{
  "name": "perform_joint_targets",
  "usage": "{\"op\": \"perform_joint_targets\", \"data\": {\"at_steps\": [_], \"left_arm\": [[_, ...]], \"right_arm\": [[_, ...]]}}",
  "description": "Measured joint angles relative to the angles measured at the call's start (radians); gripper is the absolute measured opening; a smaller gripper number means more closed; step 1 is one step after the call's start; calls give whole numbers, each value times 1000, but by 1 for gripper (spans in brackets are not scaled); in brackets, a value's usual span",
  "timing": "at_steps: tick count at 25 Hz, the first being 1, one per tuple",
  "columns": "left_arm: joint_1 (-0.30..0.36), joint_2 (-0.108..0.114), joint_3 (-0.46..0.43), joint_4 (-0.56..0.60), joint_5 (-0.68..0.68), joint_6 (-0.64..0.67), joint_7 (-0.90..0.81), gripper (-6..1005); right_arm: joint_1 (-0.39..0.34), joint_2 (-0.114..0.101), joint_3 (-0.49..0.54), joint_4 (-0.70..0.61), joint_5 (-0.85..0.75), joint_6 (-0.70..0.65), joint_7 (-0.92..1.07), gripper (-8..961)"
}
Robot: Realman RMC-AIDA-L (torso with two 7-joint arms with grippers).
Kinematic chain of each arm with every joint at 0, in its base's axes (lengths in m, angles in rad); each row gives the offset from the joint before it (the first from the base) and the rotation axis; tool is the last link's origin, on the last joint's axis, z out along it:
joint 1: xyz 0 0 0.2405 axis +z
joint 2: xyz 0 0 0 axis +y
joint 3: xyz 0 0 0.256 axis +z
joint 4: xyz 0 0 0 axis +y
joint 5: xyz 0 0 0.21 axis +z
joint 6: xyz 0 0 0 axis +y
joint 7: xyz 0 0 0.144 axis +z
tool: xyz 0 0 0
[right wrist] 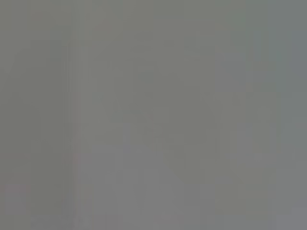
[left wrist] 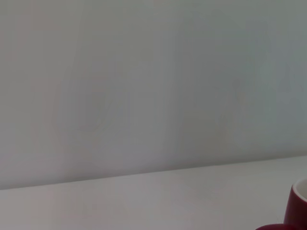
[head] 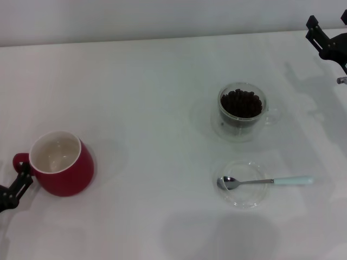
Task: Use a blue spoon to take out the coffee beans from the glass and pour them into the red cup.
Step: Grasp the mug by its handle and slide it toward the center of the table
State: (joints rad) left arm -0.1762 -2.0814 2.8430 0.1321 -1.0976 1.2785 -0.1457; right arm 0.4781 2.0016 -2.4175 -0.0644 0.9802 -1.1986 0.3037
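White tabletop (head: 141, 81), pale wall behind; L, R jaws: can't tell.

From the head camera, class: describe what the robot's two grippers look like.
Only parts show. The left gripper, by the red cup's handle, is black with angular, linked bars and small pale fasteners. The right gripper, at the table's far right corner, is also black and blocky, with a small silvery part below. No cables or markings show.

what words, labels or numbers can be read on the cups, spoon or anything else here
None: no text shows in any view.
The rounded dark red mug, the clear double-walled glass of coffee beans, the pale-blue-handled metal spoon and its flat clear glass saucer are all plain and unmarked.
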Motion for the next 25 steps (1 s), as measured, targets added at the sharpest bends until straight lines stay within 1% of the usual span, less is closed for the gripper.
{"op": "perform_joint_targets", "data": {"at_steps": [9,16,23,25], "left_arm": [[-26,0,-4,-7,-5,-26,0,875],[-29,-3,-3,-8,-3,-41,78,721],[-40,-2,-4,-8,-3,-45,93,541],[-44,-2,-8,-8,-5,-52,94,455]], "right_arm": [[-3,3,0,-4,0,-1,0,858],[-1,4,4,-8,0,-1,0,857],[0,6,14,-11,0,-1,0,857],[1,6,16,-11,0,-1,0,857]]}}
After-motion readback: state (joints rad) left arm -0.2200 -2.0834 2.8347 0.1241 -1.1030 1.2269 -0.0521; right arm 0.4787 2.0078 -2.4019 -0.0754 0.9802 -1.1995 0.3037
